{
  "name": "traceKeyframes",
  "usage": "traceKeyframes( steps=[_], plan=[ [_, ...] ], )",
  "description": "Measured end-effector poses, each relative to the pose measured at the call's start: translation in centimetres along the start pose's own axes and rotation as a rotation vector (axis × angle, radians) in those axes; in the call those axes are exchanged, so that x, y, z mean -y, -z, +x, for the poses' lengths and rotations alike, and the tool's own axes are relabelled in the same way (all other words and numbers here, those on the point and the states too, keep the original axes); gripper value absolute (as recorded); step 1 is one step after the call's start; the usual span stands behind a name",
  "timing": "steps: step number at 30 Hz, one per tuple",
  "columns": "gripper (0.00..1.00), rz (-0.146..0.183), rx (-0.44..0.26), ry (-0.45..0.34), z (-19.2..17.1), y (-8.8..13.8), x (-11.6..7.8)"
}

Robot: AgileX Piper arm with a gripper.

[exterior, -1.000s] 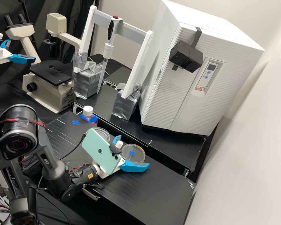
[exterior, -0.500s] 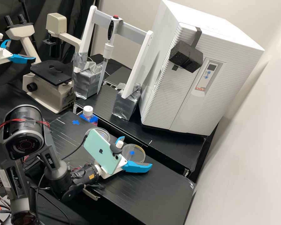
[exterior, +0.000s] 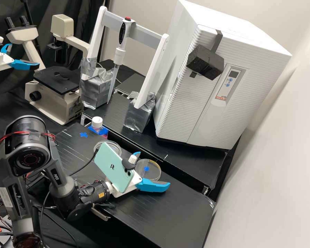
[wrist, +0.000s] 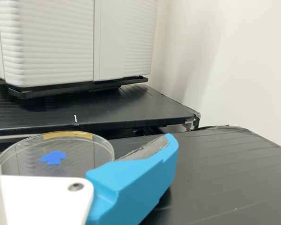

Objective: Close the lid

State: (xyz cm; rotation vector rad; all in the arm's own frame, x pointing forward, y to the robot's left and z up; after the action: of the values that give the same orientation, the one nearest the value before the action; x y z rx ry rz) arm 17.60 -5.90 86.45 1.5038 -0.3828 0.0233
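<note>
The gripper is low over the bench, its blue fingers spread wide and open. Between them lies a clear round dish, with a blue mark in its middle and a yellowish strip at its rim; whether this is lid, base or both, I cannot tell. A second clear round piece rests farther left, partly hidden behind the phone on the gripper. In the wrist view the gripper has one finger beside the dish and the other barely in at the edge. Contact between finger and dish is unclear.
A white-capped bottle stands in a blue holder behind the second piece. Past a gap, the raised rear bench bears a white incubator and a taped pipette stand. A microscope is at the left.
The gripper has moved a little to the right, uncovering more of the second round piece. The dish between the fingers has shifted very slightly right. The fingers remain open.
</note>
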Motion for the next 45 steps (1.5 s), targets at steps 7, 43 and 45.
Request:
traceKeyframes(
  steps=[7, 43, 45],
  plan=[
    [1.00, -0.001, -0.009, -0.001, -0.1, 0.2, 0.0],
    [1.00, 0.112, -0.098, 0.062, 0.6, 1.6, -0.7],
    [1.00, 0.104, -0.084, 0.073, 0.7, 1.3, -0.5]
  ],
)
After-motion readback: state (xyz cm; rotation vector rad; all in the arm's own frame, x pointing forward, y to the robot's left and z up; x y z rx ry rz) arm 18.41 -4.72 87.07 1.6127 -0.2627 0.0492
